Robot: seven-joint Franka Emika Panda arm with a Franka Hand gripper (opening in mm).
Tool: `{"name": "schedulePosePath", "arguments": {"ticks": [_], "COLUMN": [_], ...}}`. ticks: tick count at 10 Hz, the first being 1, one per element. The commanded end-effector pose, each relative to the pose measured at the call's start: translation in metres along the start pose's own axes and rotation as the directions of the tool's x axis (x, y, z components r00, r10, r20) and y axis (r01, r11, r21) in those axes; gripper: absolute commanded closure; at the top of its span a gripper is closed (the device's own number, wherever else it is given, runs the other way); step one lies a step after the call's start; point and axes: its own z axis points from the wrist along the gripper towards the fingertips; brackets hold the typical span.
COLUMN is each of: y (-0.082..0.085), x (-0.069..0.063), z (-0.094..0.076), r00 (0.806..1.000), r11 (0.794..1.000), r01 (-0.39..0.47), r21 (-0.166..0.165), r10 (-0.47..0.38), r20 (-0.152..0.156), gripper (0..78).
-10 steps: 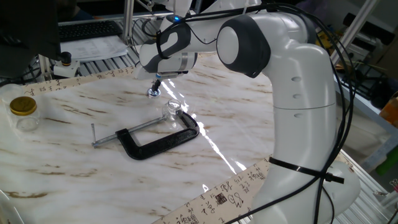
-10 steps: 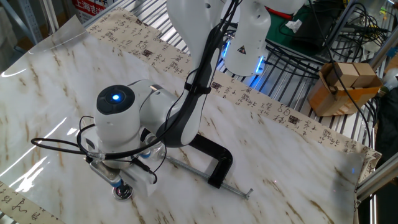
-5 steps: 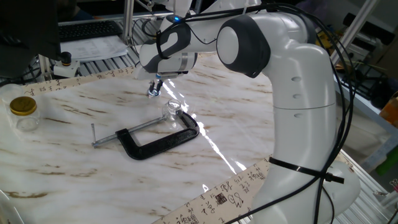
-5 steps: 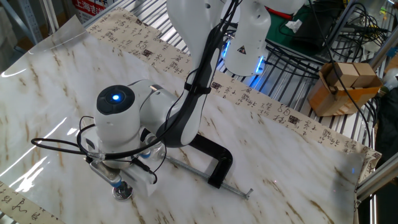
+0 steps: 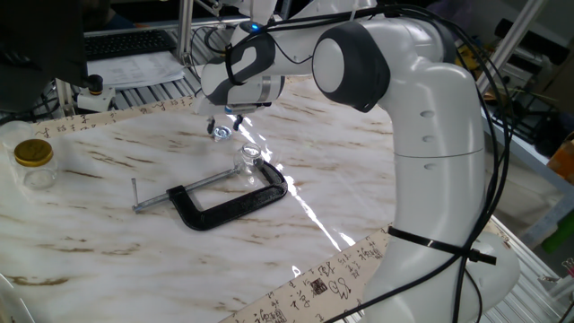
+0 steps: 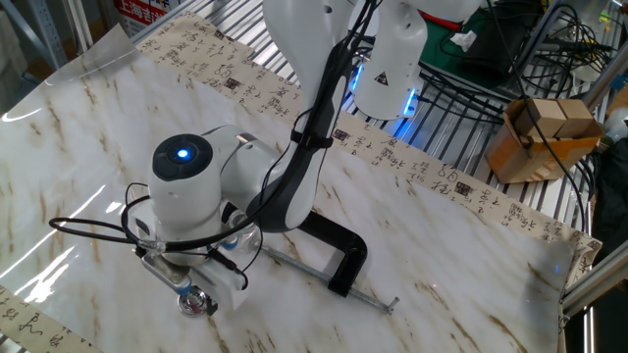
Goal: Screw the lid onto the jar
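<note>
On the marble-patterned counter (image 5: 108,238), nearest the camera in one fixed view, lies a black C-clamp (image 5: 215,202), screw pointing left. Just beyond its right end stands the jar (image 5: 248,160), upright and uncapped, touching or nearly touching the clamp frame. Farther back and slightly left, the claw (image 5: 221,128) points down with its fingers open on either side of the lid (image 5: 221,132), which lies on the counter. At the far left sits a larger jar with a gold lid (image 5: 33,161).

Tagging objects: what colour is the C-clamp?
Black C-clamp with a silvery screw rod; clearest in the fixed view showing the gold-lidded jar.
</note>
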Motion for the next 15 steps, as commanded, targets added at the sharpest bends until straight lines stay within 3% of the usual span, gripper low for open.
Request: {"name": "schedulePosePath", "arguments": {"ticks": [1, 4, 5, 11, 15], "y": [0.0, 0.0, -0.003, 0.0, 0.003], "x": [-0.001, -0.001, 0.001, 0.001, 0.001], "z": [-0.001, -0.001, 0.014, 0.014, 0.013], "r00": [1.0, 1.0, 1.0, 1.0, 1.0], "r11": [1.0, 1.0, 1.0, 1.0, 1.0], "r01": [-0.001, -0.001, 0.01, 0.0, -0.006], "r21": [-0.001, -0.001, -0.005, -0.01, 0.017], "r10": [0.001, 0.001, -0.01, 0.0, 0.006], "r20": [0.004, 0.004, 0.022, 0.019, 0.024], "gripper": [0.1, 0.1, 0.1, 0.1, 0.1]}}
